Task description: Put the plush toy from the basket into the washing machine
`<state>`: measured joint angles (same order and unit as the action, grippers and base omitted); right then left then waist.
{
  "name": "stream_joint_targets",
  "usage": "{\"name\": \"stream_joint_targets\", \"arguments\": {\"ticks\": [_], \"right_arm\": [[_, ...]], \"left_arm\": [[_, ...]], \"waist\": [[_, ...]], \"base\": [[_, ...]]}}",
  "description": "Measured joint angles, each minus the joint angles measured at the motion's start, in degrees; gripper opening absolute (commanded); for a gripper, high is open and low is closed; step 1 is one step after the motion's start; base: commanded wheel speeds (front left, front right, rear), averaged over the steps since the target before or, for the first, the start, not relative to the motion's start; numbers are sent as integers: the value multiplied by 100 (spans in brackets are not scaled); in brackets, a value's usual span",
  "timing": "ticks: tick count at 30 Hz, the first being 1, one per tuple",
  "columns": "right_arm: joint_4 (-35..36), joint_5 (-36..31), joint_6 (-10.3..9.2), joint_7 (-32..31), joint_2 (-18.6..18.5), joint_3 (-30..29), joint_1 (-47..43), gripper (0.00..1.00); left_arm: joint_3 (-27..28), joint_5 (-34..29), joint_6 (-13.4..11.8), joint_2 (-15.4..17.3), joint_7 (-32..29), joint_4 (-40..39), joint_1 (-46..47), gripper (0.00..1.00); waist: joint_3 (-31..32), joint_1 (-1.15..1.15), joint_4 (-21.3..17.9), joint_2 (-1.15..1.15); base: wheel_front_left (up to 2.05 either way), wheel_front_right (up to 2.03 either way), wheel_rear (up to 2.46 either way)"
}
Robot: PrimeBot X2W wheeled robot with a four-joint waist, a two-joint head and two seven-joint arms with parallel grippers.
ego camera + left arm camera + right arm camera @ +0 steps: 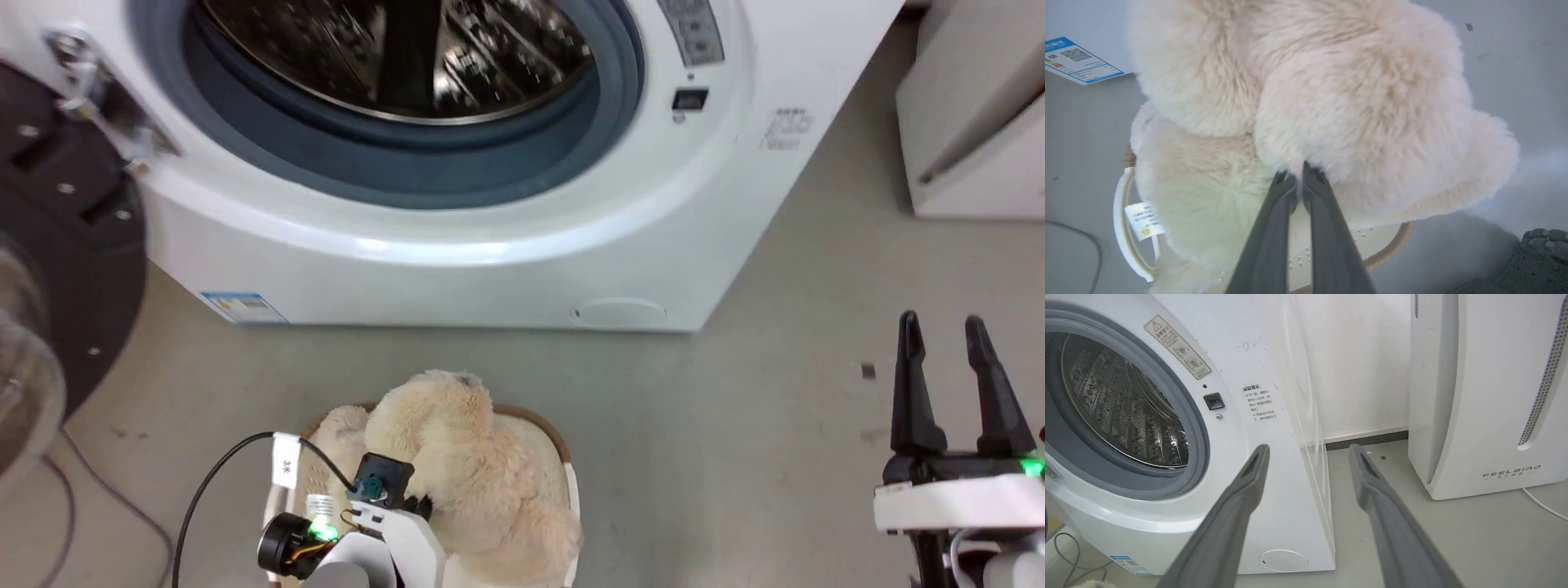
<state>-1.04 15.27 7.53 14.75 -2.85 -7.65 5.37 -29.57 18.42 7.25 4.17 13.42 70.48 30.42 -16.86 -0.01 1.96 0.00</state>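
- Fluffy cream-beige plush toy (465,465) sits in the cream-white perforated plastic basket (562,453) with its brown rim, on the grey floor (735,425) just before the large white front-loading washing machine (490,261).
- The left gripper (1296,175): dark fingers nearly together, pinching a tuft of the toy's fur. Whether the toy is off the basket bottom, cannot tell.
- The right gripper (943,327): fingers spread wide, holding nothing, well apart from the toy.
- Porthole open; shiny steel drum (408,49) shows no load.
- Judgement: grasp made; lift, carry to porthole and release remain.
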Motion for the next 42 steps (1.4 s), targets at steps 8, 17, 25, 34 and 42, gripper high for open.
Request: {"name": "stream_joint_targets", "arguments": {"ticks": [8, 17, 25, 34, 42], "right_arm": [[-13, 0, 0, 0, 0, -35, -199, 100], [-9, 0, 0, 0, 0, -12, -289, 100], [21, 1, 0, 0, 0, 49, -306, 100], [130, 21, 0, 0, 0, 110, -208, 100], [231, 57, 0, 0, 0, 202, 275, 100]], "left_arm": [[54, 190, -3, 112, 86, -951, -126, 0], [472, 75, -296, 249, 124, -2542, -330, 0], [947, -23, -493, 253, 125, -3340, -332, 0], [1444, -119, -556, 361, 125, -3371, 397, 0], [1840, -249, -586, 550, 125, -3044, 1523, 0]], "waist": [[423, 0, 147, 0], [657, 0, 155, 0], [652, 0, 8, 0], [242, 0, -217, 0], [-442, 1, -526, 0]], "base": [[0, 0, 0], [0, 0, 0], [0, 0, 0], [0, 0, 0], [0, 0, 0]]}}
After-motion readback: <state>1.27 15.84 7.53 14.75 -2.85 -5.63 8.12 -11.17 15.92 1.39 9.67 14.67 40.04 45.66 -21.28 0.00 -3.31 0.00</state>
